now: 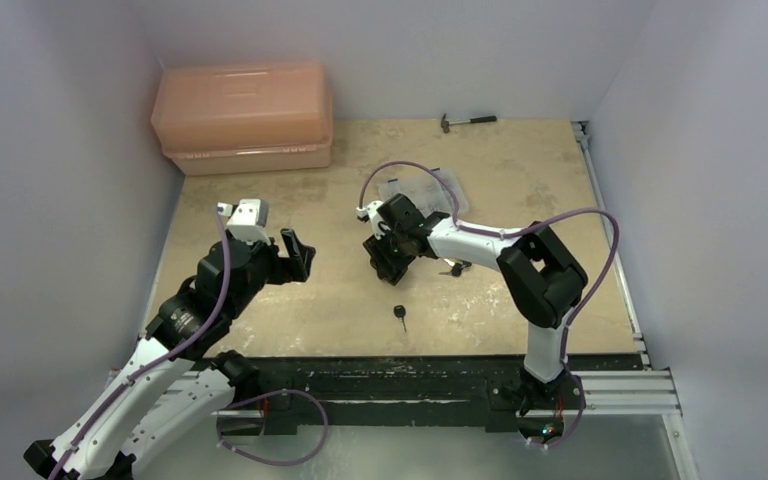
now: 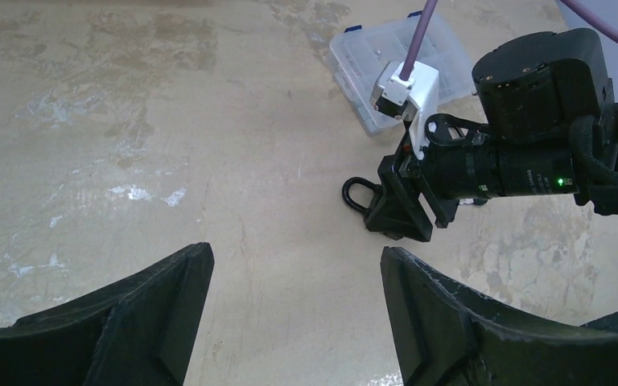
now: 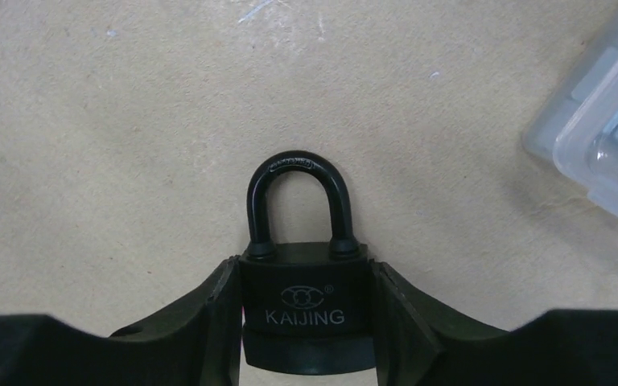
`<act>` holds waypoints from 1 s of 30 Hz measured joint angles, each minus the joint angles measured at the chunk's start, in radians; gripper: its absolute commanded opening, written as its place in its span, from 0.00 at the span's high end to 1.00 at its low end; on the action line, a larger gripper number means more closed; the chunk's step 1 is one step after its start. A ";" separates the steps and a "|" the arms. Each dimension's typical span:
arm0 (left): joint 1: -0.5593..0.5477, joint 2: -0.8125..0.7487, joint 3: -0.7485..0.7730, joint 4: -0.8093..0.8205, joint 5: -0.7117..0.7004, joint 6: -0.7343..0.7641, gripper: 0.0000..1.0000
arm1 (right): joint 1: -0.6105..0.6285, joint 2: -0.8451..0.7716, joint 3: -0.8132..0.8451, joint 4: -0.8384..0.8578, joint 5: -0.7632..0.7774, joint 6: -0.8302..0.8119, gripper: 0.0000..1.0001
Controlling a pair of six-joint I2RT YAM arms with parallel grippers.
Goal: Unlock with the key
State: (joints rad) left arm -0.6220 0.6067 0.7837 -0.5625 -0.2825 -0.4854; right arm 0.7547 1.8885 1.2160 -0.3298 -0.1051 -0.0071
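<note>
The table (image 1: 520, 170) is tan, with pale scuff marks on it. At the back left sits a big peach plastic box (image 1: 243, 118) with its lid on, tucked into the corner by the white walls (image 1: 50, 150). A small hammer (image 1: 468, 121) lies at the back edge, well apart from it. A clear plastic box (image 2: 354, 48) with little blue clips lies flat near the middle.

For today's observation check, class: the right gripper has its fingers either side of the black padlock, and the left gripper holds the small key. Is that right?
Not quite. The left gripper is open and empty; the key lies on the table, as the top view shows. The right gripper does flank the padlock.
</note>
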 measured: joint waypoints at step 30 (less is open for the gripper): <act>0.000 0.009 0.000 0.000 -0.008 -0.001 0.20 | 0.174 -0.164 0.051 0.000 0.196 0.447 0.11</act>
State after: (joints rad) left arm -0.6220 0.6155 0.7837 -0.5625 -0.2909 -0.4862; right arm 0.9287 1.7241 1.2675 -0.3298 0.0906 0.4400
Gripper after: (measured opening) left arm 0.802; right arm 0.920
